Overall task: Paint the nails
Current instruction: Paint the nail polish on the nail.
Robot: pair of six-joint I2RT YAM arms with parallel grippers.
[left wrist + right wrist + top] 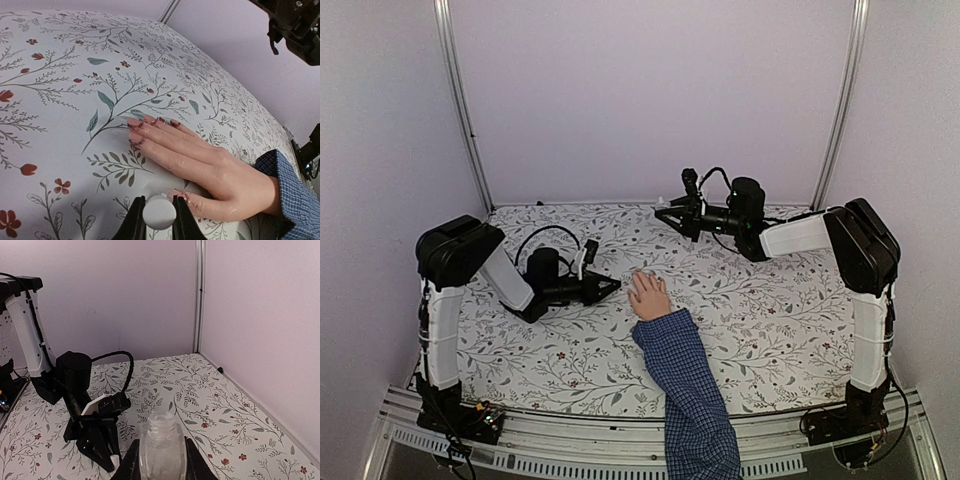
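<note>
The nails point(134, 123) point toward the far wall point(650, 100), on the worktop point(770, 320) just right of the left gripper point(612, 287), which pinches a white cap point(159, 212); the right gripper point(665, 212), pinching a clear bottle point(161, 440), is farther.

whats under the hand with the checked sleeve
The hand lies flat on the floral tablecloth, which shows all around it. Whatever is directly beneath it is covered.

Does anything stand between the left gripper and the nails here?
Nothing visible does. The left gripper, shut on a white cap, sits close beside the thumb; only bare floral cloth separates it from the other nails.
</note>
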